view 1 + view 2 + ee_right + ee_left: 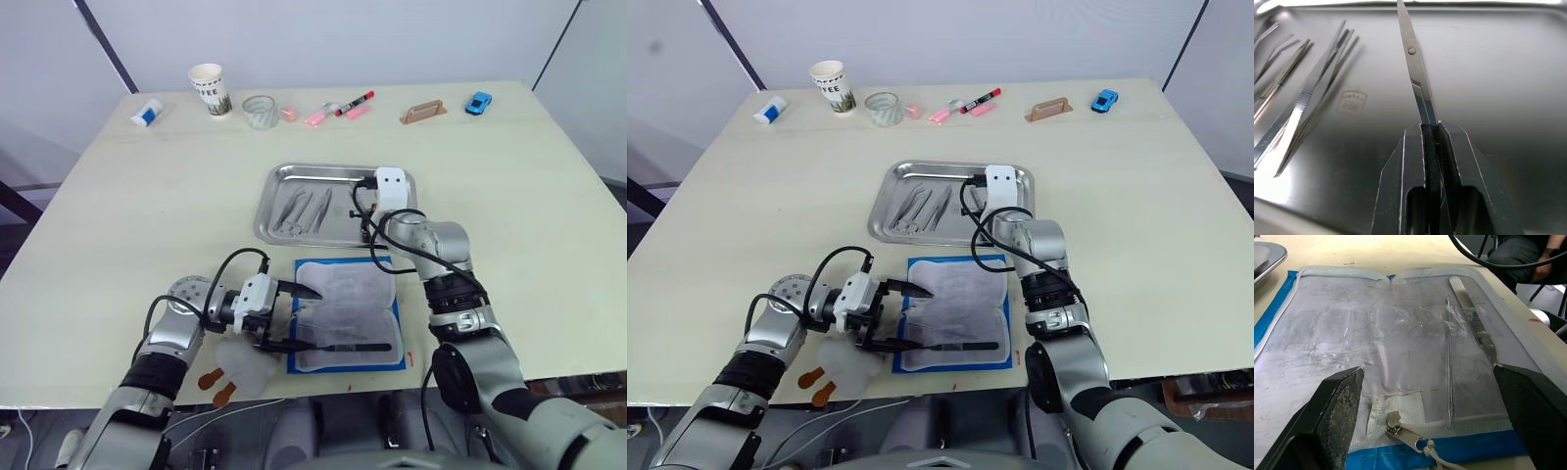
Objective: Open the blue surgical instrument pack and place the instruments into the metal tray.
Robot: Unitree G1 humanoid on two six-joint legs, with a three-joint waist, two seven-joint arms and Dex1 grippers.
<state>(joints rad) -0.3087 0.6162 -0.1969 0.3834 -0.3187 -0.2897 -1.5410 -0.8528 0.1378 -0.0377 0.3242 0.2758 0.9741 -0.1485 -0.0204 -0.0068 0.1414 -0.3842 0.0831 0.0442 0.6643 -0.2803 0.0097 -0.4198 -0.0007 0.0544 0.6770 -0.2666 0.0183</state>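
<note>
Steel is what your right hand [1431, 128] is over: it hangs above the metal tray [277, 185], fingers clamped on a pair of scissors [1414, 63] whose blades point out over the tray floor. Several other instruments [304, 209] already lie in the tray's left part. Just in front of the tray, the blue surgical instrument pack [347, 315] lies unfolded on the surface [147, 206], pale lining up. Your left hand [300, 318] sits at the pack's left edge with its fingers spread wide, grasping nothing. Between those fingers you can see a flat handle [1471, 318] and a thin probe [1449, 362] resting on the lining, with the zipper pull [1400, 428] nearer.
</note>
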